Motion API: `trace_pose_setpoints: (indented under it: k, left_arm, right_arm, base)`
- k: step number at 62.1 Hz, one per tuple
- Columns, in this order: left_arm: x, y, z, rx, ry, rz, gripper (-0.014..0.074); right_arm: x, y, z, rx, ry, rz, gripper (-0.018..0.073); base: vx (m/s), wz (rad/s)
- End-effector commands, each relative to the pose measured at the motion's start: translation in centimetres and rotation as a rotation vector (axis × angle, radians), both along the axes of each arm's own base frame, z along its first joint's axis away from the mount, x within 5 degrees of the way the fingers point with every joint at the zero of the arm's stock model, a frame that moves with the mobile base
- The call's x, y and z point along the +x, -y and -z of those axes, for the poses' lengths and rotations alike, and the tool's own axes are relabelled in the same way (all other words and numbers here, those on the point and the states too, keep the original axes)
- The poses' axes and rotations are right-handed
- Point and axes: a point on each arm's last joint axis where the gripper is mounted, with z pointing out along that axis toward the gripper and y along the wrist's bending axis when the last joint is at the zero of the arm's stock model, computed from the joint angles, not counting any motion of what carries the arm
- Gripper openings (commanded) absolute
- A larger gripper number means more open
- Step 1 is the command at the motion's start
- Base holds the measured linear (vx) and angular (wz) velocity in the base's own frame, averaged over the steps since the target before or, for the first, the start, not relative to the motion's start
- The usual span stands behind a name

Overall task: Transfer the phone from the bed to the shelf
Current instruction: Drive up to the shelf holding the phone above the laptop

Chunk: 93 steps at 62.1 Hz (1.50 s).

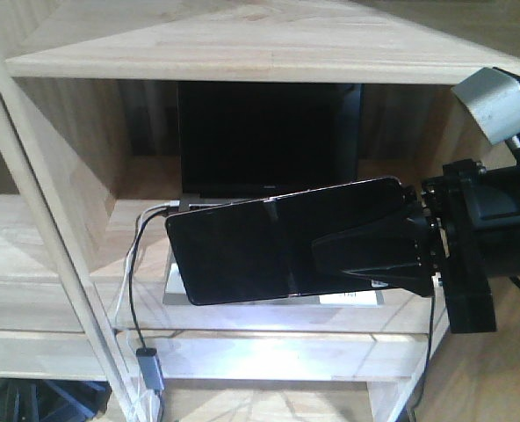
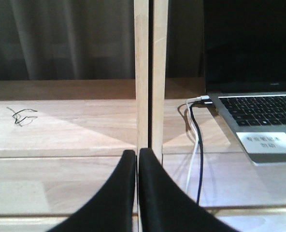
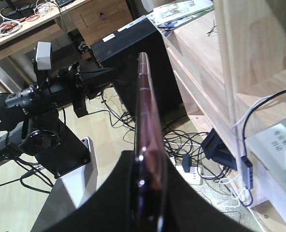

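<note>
The phone [image 1: 260, 251], a glossy black slab, hangs in the air in front of the shelf [image 1: 242, 44], level with the compartment that holds a laptop. My right gripper [image 1: 330, 255] reaches in from the right and is shut on the phone's right end. In the right wrist view the phone [image 3: 147, 111] shows edge-on with a pinkish rim, clamped in the right gripper [image 3: 150, 162]. My left gripper [image 2: 137, 154] is shut on nothing and faces a pale upright post [image 2: 150, 72] of the shelf. The bed is out of view.
An open grey laptop [image 1: 260, 132] with a dark screen stands in the compartment behind the phone. Black and white cables [image 1: 133, 290] trail from it over the plank edge. On the floor lie tangled wires [image 3: 181, 145] beside a black cabinet [image 3: 128, 53].
</note>
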Motion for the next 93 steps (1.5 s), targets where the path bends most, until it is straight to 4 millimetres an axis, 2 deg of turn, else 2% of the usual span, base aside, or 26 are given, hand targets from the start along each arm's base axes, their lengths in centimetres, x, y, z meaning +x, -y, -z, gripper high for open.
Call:
trace_pose_setpoints:
  k: [1,93]
  left_arm:
    - [0.05,-0.05,-0.61,-0.014,0.076,-0.006,0.0001]
    - [0.05,-0.05,-0.61,-0.014,0.076,-0.006,0.0001]
  right_arm:
    - [-1.02,-0.22,-1.87,0.099,0.011,-0.056,-0.0004]
    - [-1.02,-0.22,-1.87,0.099,0.011,-0.056,-0.0004]
  base:
    - [0.11,0.0]
    - [0.07,-0.01]
